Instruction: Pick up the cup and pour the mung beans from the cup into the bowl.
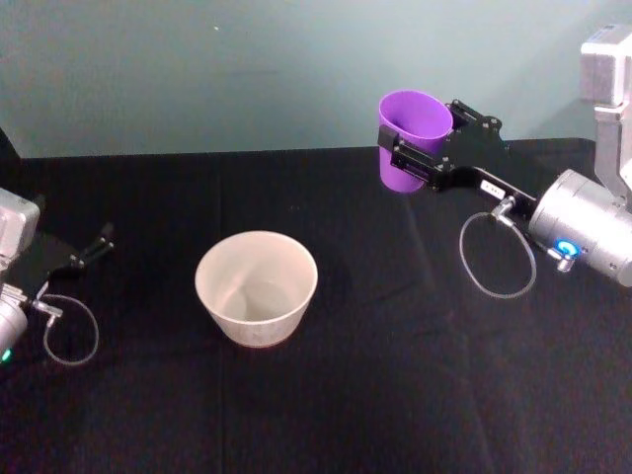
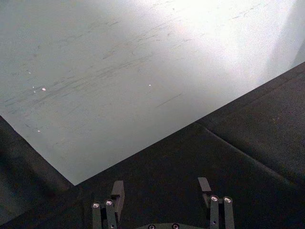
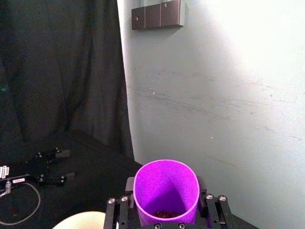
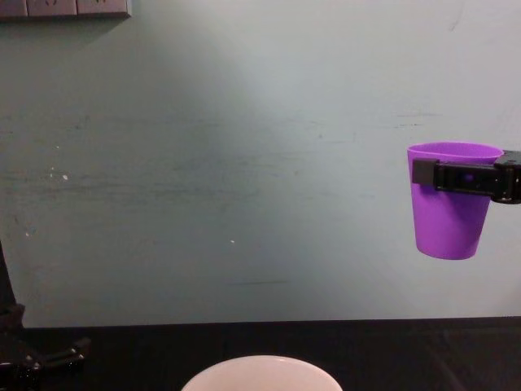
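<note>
The purple cup (image 1: pixel 410 138) hangs upright in the air, above and to the right of the bowl (image 1: pixel 255 318), with my right gripper (image 1: pixel 407 150) shut on it just below its rim. In the right wrist view the cup (image 3: pixel 166 188) sits between the two fingers, and dark mung beans (image 3: pixel 166 213) lie at its bottom. From the chest view the cup (image 4: pixel 450 208) is well above the table and the bowl's rim (image 4: pixel 260 366) is low in the middle. The white bowl stands on the table, and I see no beans in it. My left gripper (image 1: pixel 94 252) rests open at the table's left edge, fingers (image 2: pixel 117 192) apart.
A black cloth (image 1: pixel 395 375) covers the table, and a pale wall (image 1: pixel 247 69) stands close behind it. Cable loops (image 1: pixel 499 255) hang by the right wrist and the left wrist (image 1: pixel 71 331). A socket strip (image 3: pixel 159 14) is mounted high on the wall.
</note>
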Robot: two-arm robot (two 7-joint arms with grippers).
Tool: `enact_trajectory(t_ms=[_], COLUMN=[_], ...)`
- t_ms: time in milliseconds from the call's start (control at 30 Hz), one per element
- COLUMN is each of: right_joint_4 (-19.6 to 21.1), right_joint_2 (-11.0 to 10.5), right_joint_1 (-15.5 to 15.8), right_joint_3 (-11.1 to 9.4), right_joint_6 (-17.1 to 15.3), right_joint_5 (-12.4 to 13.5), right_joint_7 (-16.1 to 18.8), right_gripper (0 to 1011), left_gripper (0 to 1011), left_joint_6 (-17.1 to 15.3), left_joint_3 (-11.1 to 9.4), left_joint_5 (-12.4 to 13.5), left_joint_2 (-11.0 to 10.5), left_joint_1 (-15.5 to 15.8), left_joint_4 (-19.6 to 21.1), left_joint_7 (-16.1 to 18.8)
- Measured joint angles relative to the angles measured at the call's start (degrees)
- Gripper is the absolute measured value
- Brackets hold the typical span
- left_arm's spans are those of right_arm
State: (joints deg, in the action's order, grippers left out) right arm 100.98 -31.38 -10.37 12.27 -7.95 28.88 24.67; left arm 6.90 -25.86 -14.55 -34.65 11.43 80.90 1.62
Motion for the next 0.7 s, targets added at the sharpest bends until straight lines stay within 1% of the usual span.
enact_trajectory(t_ms=[700], right_joint_4=[0.0], right_joint_2=[0.0], right_joint_1=[0.0], right_joint_3=[0.0], right_joint_6=[0.0], right_joint_5=[0.0], right_joint_7=[0.0], right_gripper=[732], left_gripper=[1000], left_joint_6=[0.0], left_joint_3=[0.0], left_joint_5=[0.0], left_joint_2=[0.0], left_joint_1=[0.0], left_joint_4=[0.0], left_joint_7=[0.0])
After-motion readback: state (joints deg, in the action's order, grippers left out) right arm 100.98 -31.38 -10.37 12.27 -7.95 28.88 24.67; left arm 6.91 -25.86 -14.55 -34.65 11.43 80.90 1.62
